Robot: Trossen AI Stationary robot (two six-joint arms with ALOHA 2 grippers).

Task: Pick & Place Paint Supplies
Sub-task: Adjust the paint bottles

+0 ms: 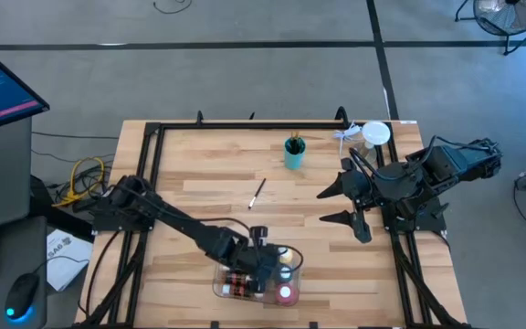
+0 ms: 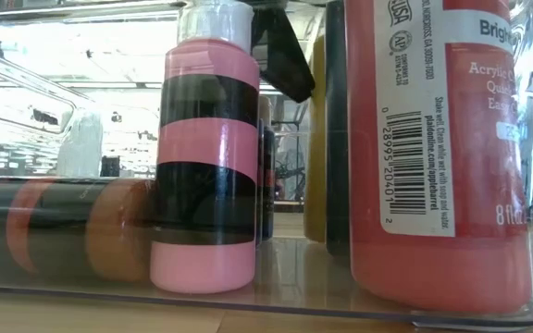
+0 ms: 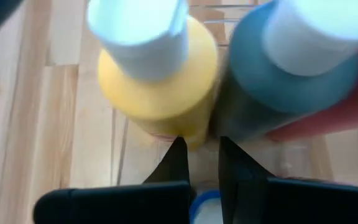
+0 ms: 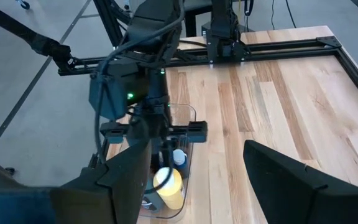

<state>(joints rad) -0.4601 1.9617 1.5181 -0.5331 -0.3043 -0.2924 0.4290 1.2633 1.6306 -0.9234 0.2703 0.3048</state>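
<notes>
The wooden table (image 1: pixel 208 196) is taking up most of the overhead shot, with the left arm reaching across it to the near edge and the right arm sitting back at the right side. The right gripper (image 1: pixel 345 206) is hanging over bare wood with its fingers spread wide, holding nothing. The clear tray (image 1: pixel 222 285) is sitting at the near edge, and the left gripper (image 3: pixel 199 163) is hovering right over it with its fingers pinched nearly together, nothing between them as far as the blurry wrist shot lets anyone tell. Inside the tray a yellow bottle (image 3: pixel 160 87) is standing beside a blue bottle (image 3: pixel 284 93), a big red bottle (image 2: pixel 438 157) and a pink bottle (image 2: pixel 206 157). A teal cup (image 1: pixel 294 153) is standing mid-table toward the far side, and one paint brush (image 1: pixel 257 193) is lying loose on the wood between cup and tray
</notes>
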